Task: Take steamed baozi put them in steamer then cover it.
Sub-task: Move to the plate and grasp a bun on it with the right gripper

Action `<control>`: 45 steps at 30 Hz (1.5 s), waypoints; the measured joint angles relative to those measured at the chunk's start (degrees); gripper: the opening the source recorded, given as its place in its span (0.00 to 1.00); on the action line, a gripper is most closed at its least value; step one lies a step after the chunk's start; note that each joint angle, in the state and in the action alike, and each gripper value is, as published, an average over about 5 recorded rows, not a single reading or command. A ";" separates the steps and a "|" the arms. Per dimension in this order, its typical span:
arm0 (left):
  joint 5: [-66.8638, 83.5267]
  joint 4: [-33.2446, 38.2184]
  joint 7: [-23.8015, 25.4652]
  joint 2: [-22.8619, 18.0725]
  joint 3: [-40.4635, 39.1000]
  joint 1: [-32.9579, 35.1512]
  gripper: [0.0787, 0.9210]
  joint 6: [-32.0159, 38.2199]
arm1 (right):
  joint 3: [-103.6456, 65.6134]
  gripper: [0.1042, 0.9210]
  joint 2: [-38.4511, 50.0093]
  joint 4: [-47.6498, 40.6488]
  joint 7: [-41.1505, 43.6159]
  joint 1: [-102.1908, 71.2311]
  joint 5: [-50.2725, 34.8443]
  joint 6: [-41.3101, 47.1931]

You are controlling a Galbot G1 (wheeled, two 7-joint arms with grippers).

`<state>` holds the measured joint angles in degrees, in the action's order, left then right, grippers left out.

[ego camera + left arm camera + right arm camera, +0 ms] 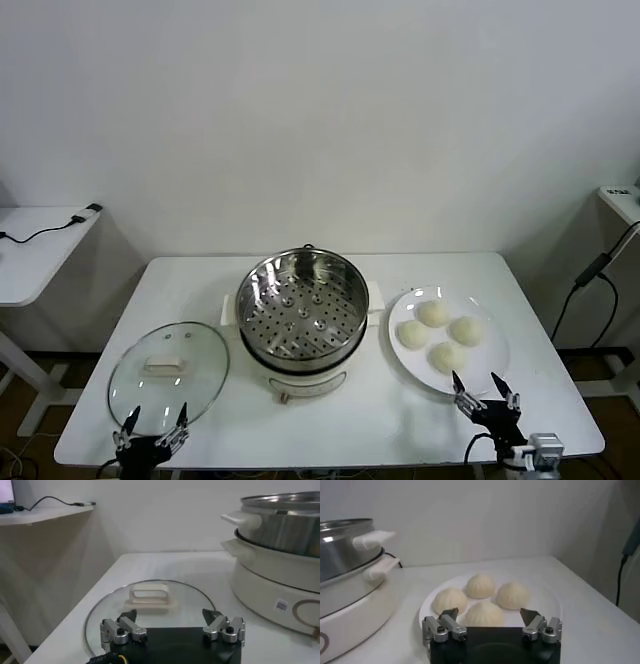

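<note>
Four steamed baozi [440,334] on plate [498,372], steamer [302,305] empty; both pincers apart.

Two robot hands are seen low at the near edge of the tabletop. The left hand [153,420] is held at the left corner, fingers spread apart. The right hand [482,385] is held at the right, fingers likewise spread, nothing gripped.

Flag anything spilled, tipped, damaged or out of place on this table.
Nothing stands out. The four baozi sit on the plate, the steamer is upright and empty, the cover lies flat beside it. Left gripper and right gripper hover open.
</note>
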<state>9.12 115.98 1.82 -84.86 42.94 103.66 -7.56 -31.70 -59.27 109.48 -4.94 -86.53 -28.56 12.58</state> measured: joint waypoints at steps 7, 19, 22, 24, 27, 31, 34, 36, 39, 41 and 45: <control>-0.10 0.58 0.02 0.40 -0.47 0.19 0.88 0.31 | 9.12 0.88 11.16 -6.17 5.52 18.18 0.80 4.97; -0.27 1.51 0.03 0.29 -0.74 0.83 0.88 1.25 | 51.31 0.88 23.92 -30.68 41.26 63.62 7.31 -3.41; -0.27 1.38 -0.01 0.18 -0.86 0.93 0.88 1.54 | 62.79 0.88 23.06 -37.22 50.44 75.07 8.24 -7.19; -0.25 1.22 -0.04 0.11 -0.92 1.03 0.88 1.78 | 70.38 0.88 21.86 -40.89 55.68 82.63 8.88 -9.13; -0.21 0.93 -0.07 0.07 -0.96 1.25 0.88 2.16 | 81.25 0.88 19.52 -45.11 61.81 93.04 10.04 -11.23; -0.20 0.84 -0.08 0.07 -0.84 1.43 0.88 2.39 | 93.53 0.88 16.17 -49.04 67.05 103.01 11.19 -12.45; -0.26 1.09 -0.04 0.03 -0.71 1.54 0.88 2.38 | 99.88 0.88 13.74 -51.69 69.27 107.31 11.91 -12.52; -0.35 1.38 0.01 -0.09 -0.67 1.61 0.88 2.30 | 102.73 0.88 12.12 -53.48 70.15 109.00 12.40 -12.40; -0.52 1.79 0.05 -0.34 -0.65 1.77 0.88 2.18 | 105.47 0.88 9.82 -56.07 70.76 110.21 12.79 -12.01; -0.60 1.95 0.05 -0.48 -0.65 1.91 0.88 2.19 | 106.63 0.88 8.47 -57.50 70.87 110.41 12.73 -11.54; -0.62 2.08 0.04 -0.64 -0.56 2.20 0.88 2.29 | 107.77 0.88 6.21 -59.86 70.69 109.70 12.34 -10.14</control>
<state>8.49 118.06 1.86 -85.50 42.37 105.86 -5.27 76.06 -53.05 49.61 65.75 23.17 -16.22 2.44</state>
